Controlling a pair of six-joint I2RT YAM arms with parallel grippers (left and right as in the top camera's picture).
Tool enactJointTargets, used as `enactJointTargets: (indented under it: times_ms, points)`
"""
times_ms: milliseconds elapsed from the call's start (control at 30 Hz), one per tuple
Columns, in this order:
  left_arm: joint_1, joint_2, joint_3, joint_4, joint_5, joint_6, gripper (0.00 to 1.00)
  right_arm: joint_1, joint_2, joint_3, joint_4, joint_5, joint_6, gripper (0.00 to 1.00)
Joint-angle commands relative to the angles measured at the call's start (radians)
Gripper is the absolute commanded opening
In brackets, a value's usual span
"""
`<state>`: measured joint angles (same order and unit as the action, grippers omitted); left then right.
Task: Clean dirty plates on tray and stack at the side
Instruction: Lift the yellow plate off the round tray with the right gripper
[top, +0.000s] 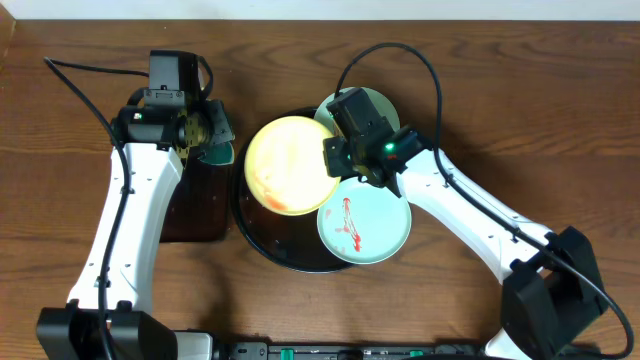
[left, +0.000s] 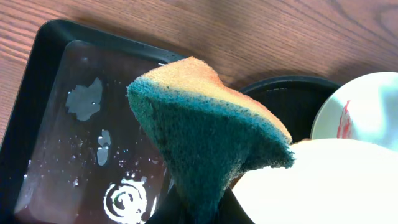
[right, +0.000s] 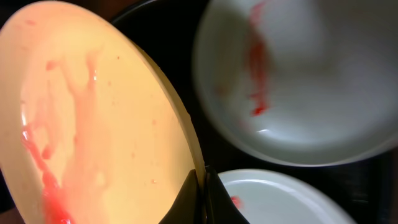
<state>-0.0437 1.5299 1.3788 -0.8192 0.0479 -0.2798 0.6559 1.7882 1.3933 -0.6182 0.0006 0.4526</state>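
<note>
my right gripper (top: 333, 158) pinches the rim of the yellow plate (top: 288, 165), holding it tilted over the round tray (top: 262, 243), where 2 red-streaked aqua plates (top: 368, 228) sit. my left gripper (top: 214, 130) is clamped on the sponge (left: 205, 137) above the rectangular tray (top: 195, 215).

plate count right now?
3: pale yellow plate held by the right gripper; red-streaked aqua plate on the round tray's near-right edge; second aqua plate behind, partly under that gripper.
</note>
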Motion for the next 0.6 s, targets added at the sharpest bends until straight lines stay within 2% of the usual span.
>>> enactJointTargets:
  times_ms: [0, 133, 367, 567]
  points:
    - [0.004, 0.004, -0.003, 0.001, -0.015, 0.017, 0.07, 0.030, -0.023, 0.010, -0.019, 0.309, -0.101, 0.01]
    - [0.004, 0.004, -0.003, 0.001, -0.015, 0.017, 0.07, 0.072, -0.023, 0.010, -0.022, 0.462, -0.160, 0.01]
    - [0.004, 0.006, -0.003, 0.001, -0.015, 0.017, 0.07, 0.199, -0.023, 0.010, 0.012, 0.837, -0.162, 0.01]
    - [0.004, 0.006, -0.012, 0.001, -0.015, 0.017, 0.07, 0.271, -0.023, 0.010, 0.051, 1.017, -0.163, 0.01]
